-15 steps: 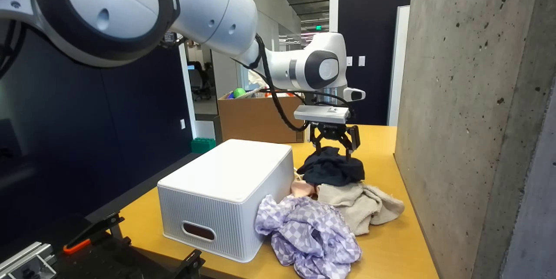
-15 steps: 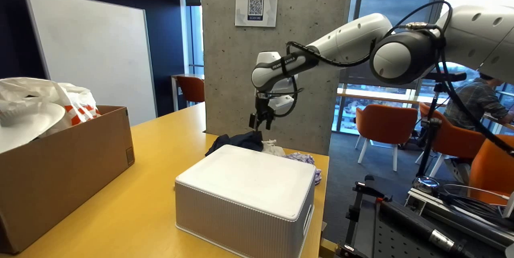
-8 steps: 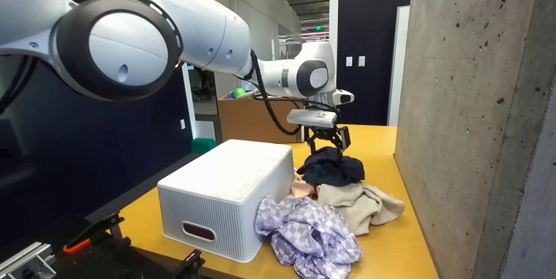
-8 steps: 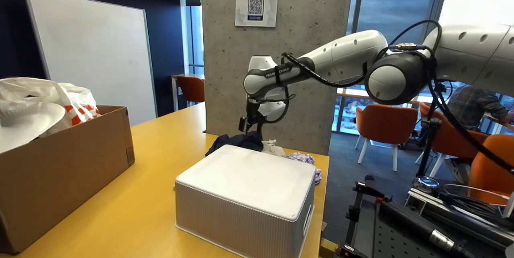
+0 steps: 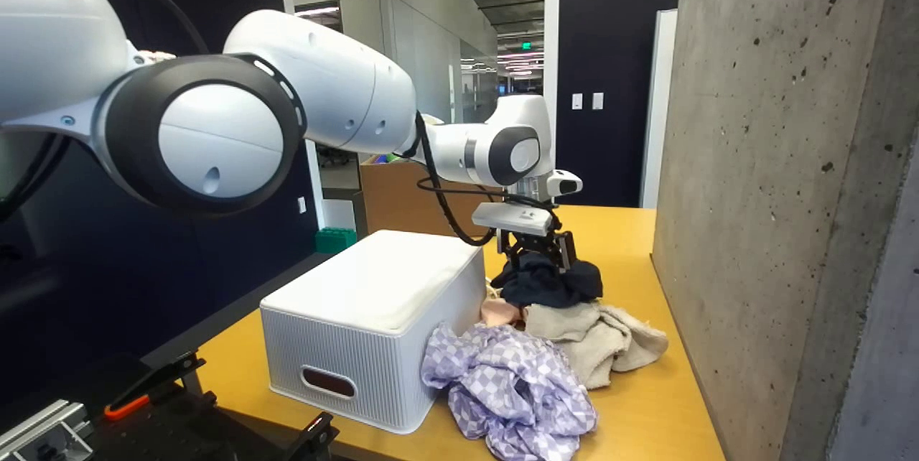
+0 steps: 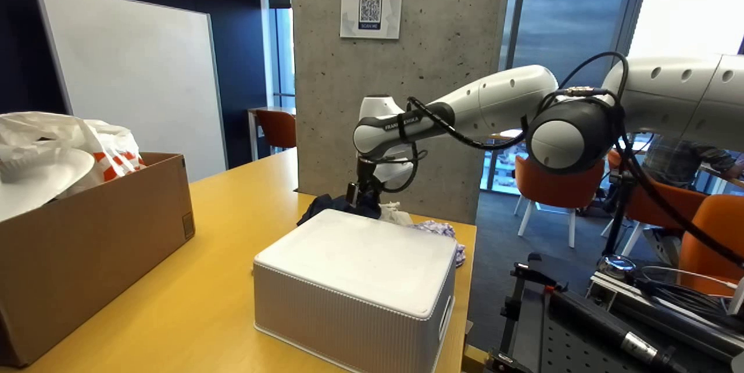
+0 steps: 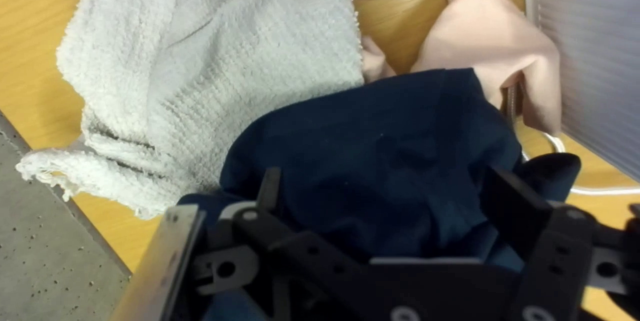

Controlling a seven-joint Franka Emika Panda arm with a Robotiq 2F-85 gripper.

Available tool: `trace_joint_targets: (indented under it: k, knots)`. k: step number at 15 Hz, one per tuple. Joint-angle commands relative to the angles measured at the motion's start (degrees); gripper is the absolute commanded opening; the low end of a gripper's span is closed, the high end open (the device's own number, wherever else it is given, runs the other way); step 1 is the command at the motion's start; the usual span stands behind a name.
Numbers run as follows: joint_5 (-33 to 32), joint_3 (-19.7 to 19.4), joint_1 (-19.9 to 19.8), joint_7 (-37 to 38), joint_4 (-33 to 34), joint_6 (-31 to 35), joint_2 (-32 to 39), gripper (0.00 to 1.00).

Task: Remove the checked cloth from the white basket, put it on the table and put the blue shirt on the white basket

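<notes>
Concrete wall (image 5: 775, 159) down one long edge of the yellow counter (image 5: 617, 231); cardboard box (image 5: 395, 195) behind. Basket (image 5: 373, 289) smooth face up; lidded or upturned, unclear. Checked cloth (image 5: 502, 393) lies crumpled on the counter at the basket's side, outside it, so the first half of the job looks done.

Shirt (image 7: 380, 151), very dark navy, sits bunched on the counter side of things too, overlapping a towel (image 7: 215, 76) and a pink piece (image 7: 500, 46).

Jaws spread wide, pointing down, pinching nothing. Wrist view: shirt lies below and between the fingers (image 7: 517, 206), fabric crossing the whole gap, bulk reaching toward the towel. No clear long axis, just a lump. Whether the tips touch it: depth too hard to read.

Basket stands off sideways, roughly along the line of the spread, beyond the finger at right in the wrist view. Next move, my reading: settle a little, pinch, lift well above the basket top, then carry across.

Possible trouble: a deep pinch may take towel or pink piece along; a shallow one may slip off loose folds.
</notes>
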Motion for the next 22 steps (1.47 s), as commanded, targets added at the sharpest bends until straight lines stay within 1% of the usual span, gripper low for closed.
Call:
trace_joint_targets:
  k: [1, 3, 4, 5, 7, 8, 10, 11, 12, 14, 15, 16, 17, 20, 22]
  knots:
    - [-0.5, 0.4, -0.5, 1.0, 6.7, -1.7, 4.9, 1.0]
    - [-0.6, 0.6, -0.3, 1.2, 0.3, 1.3, 2.1, 1.0]
    - [-0.6, 0.6, -0.2, 1.3, 0.2, 1.2, 2.2, 0.95]
    - [-0.6, 0.6, -0.3, 1.3, 0.2, 1.0, 2.2, 0.74]
    - [-0.5, 0.7, -0.3, 1.1, 0.3, 0.6, 2.2, 0.68]
    - [-0.5, 0.7, -0.3, 1.1, 0.3, 0.6, 2.2, 0.61]
    - [-0.5, 0.7, -0.5, 1.1, 0.0, 0.6, 2.2, 0.44]
    - [-0.5, 0.7, -0.5, 1.0, 0.0, 0.5, 2.2, 0.38]
    - [-0.5, 0.7, -0.6, 0.8, 0.2, 0.2, 2.2, 0.29]
    - [-0.4, 0.7, -0.7, 0.8, 0.4, -0.1, 2.2, 0.16]
    - [-0.4, 0.7, -0.8, 0.8, 0.6, -0.4, 2.2, 0.07]
    - [-0.5, 0.7, -0.8, 0.8, 1.0, -0.7, 2.1, 0.02]
    - [-0.5, 0.6, -0.9, 0.8, 1.5, -1.1, 2.1, 0.0]
    - [-0.8, 0.0, -1.0, 1.3, 5.5, -4.1, 1.9, 0.01]
    - [-0.9, -0.2, -0.9, 1.5, 2.3, -3.0, -1.7, 0.0]
